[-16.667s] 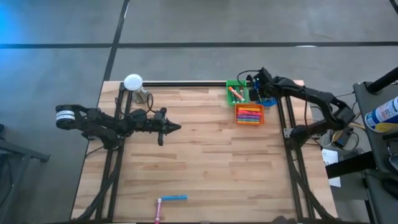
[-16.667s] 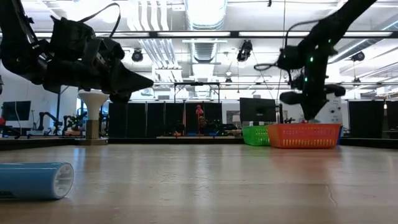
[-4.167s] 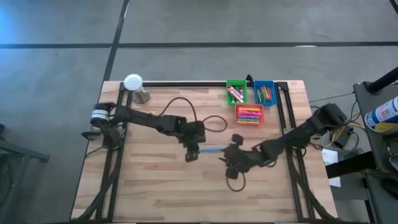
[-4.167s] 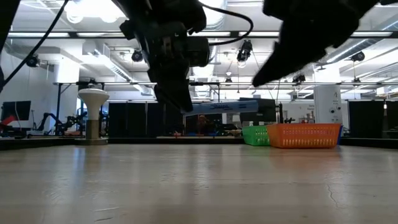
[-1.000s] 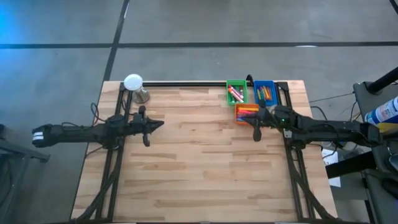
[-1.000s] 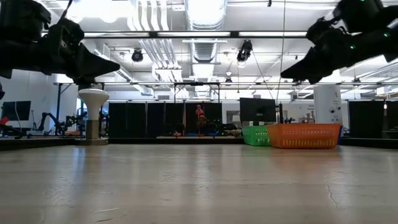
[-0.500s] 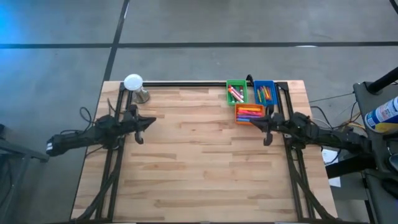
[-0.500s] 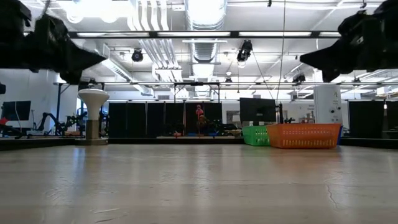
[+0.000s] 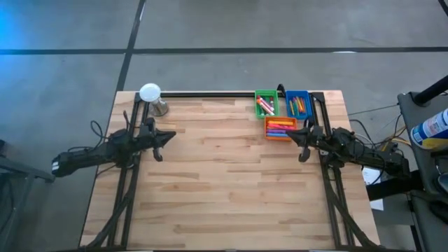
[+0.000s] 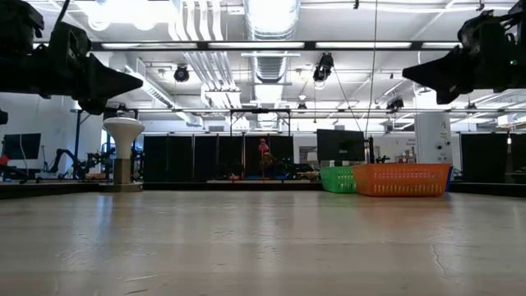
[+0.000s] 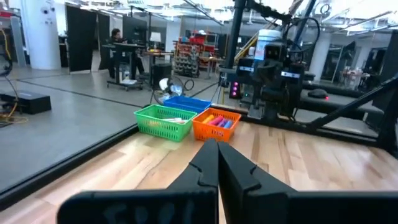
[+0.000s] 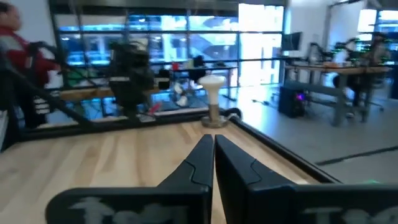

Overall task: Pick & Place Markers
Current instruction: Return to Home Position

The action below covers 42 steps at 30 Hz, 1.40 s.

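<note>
Nearest me, the wooden table [image 9: 224,203] shows no loose pen. Halfway back, the left gripper [image 9: 166,136] hangs at the left rail and the right gripper [image 9: 297,136] at the right, each with fingers pressed together on nothing. The markers [image 9: 280,127] lie crosswise in the orange bin [image 9: 280,138], just beside the right gripper. More lie roughly lengthwise in the green bin [image 9: 257,105] and blue bin [image 9: 309,105] behind. The right arm is much the nearer, I'd say.

L claw [image 9: 168,136], R claw [image 9: 295,136] pulled back outward.
</note>
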### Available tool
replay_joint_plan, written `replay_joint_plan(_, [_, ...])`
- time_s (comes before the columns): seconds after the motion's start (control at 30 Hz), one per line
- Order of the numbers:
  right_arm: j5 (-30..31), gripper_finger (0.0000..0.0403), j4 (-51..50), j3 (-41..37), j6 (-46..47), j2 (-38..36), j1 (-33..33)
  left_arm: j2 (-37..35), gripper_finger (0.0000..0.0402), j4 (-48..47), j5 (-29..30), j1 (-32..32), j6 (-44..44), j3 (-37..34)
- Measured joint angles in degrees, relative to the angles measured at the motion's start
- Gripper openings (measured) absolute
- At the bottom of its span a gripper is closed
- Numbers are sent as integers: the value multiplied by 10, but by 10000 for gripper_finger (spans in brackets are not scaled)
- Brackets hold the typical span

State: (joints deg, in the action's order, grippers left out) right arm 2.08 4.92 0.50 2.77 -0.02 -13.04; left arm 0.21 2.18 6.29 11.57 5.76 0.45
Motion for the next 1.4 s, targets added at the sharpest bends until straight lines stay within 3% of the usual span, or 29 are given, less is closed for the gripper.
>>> replay_joint_plan(0.07, [22,8,-2,0,0,0,0,0,0,0,10,0,1,0])
replay_joint_plan(0.23, [71,8,-20,0,5,9,0,9,0,13,151,0,18,0])
replay_joint_plan(0.33, [71,8,-29,0,20,9,1,15,0,13,200,0,23,0])
replay_joint_plan(1.4, [74,9,-22,0,41,13,0,17,0,9,202,0,19,0])
